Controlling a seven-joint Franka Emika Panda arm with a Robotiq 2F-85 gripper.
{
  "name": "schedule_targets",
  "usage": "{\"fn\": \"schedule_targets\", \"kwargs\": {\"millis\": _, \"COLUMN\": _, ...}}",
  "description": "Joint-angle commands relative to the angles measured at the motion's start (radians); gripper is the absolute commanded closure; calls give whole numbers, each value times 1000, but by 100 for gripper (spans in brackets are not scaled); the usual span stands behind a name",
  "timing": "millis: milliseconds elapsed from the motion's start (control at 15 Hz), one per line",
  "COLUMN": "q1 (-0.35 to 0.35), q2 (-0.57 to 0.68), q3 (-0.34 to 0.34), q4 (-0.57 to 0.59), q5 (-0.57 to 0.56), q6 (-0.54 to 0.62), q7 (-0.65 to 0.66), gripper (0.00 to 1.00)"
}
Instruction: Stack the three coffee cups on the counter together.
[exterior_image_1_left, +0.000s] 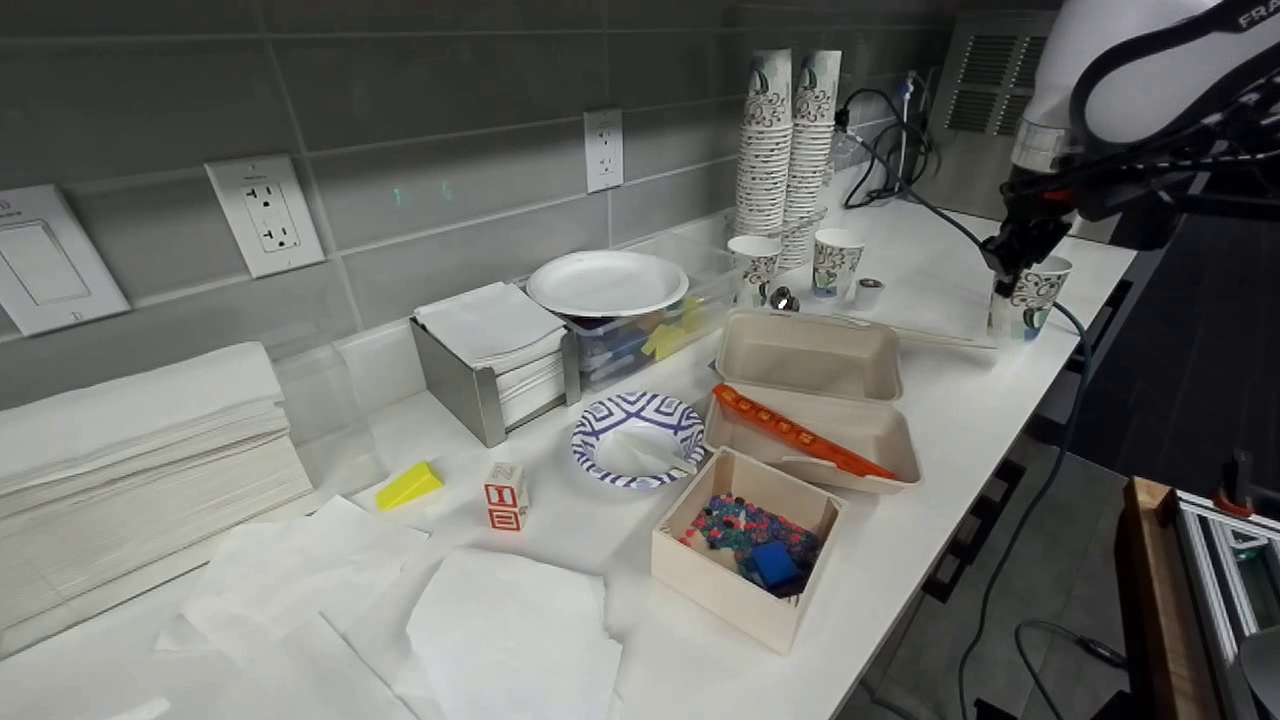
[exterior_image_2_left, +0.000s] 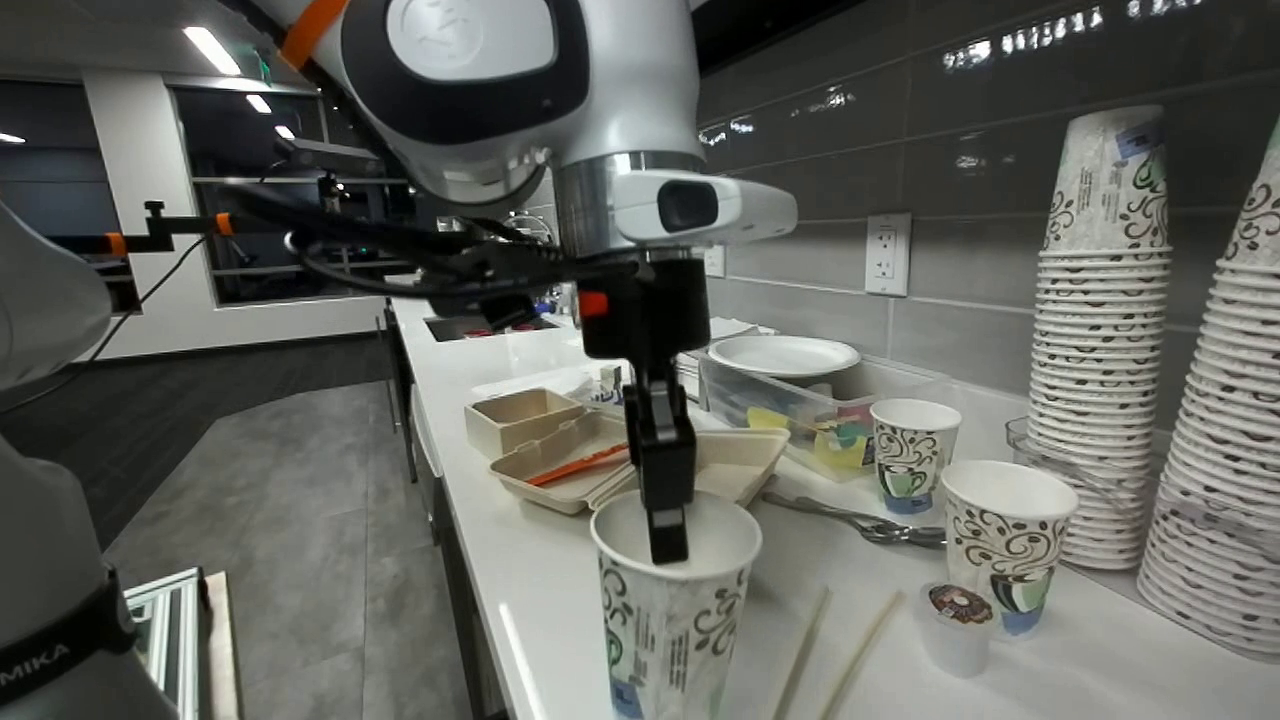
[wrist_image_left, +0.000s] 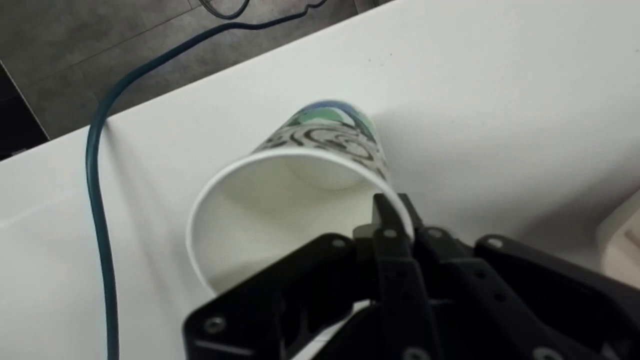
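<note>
Nearest the wrist camera, the hand (wrist_image_left: 398, 211) has its jaws pinched together on the rim of a patterned paper cup (wrist_image_left: 327, 135), one inside, one outside. That cup touches the white surface (wrist_image_left: 480, 75). Past two thin sticks (exterior_image_2_left: 866, 650), a second cup (exterior_image_2_left: 1005, 543) stands upright just beside a coffee pod (exterior_image_2_left: 958, 635); a third cup (exterior_image_2_left: 912, 450) stands near metal cutlery (exterior_image_2_left: 900, 533).

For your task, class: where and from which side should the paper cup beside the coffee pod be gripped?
The paper cup is probably best gripped by its rim, from above, on the side away from the tall cup stacks: the tool could put one finger inside, one outside. It stands upright, mouth up, and the coffee pod sits below rim height.
</note>
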Motion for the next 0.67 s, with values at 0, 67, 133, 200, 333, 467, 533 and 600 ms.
{"fn": "schedule_targets", "kwargs": {"millis": 0, "q1": 55, "q2": -30, "q3": 16, "q4": 49, "q5": 44, "q6": -62, "q7": -71, "gripper": 100}}
{"fn": "schedule_targets", "kwargs": {"millis": 67, "q1": 68, "q2": -23, "q3": 26, "q4": 70, "q5": 38, "q6": -48, "q7": -73, "gripper": 100}}
{"fn": "schedule_targets", "kwargs": {"millis": 133, "q1": 82, "q2": -13, "q3": 32, "q4": 92, "q5": 38, "q6": -31, "q7": -82, "gripper": 100}}
{"fn": "schedule_targets", "kwargs": {"millis": 200, "q1": 85, "q2": 4, "q3": 46, "q4": 111, "q5": 3, "q6": 22, "q7": -62, "gripper": 100}}
{"fn": "schedule_targets", "kwargs": {"millis": 333, "q1": 99, "q2": 31, "q3": 62, "q4": 158, "q5": -3, "q6": 63, "q7": -47, "gripper": 100}}
{"fn": "schedule_targets", "kwargs": {"millis": 467, "q1": 105, "q2": 65, "q3": 73, "q4": 209, "q5": -2, "q6": 89, "q7": -28, "gripper": 100}}
{"fn": "schedule_targets", "kwargs": {"millis": 533, "q1": 110, "q2": 81, "q3": 73, "q4": 237, "q5": 22, "q6": 71, "q7": -19, "gripper": 100}}
{"fn": "schedule_targets", "kwargs": {"millis": 600, "q1": 108, "q2": 28, "q3": 67, "q4": 182, "q5": 12, "q6": 68, "q7": -42, "gripper": 98}}
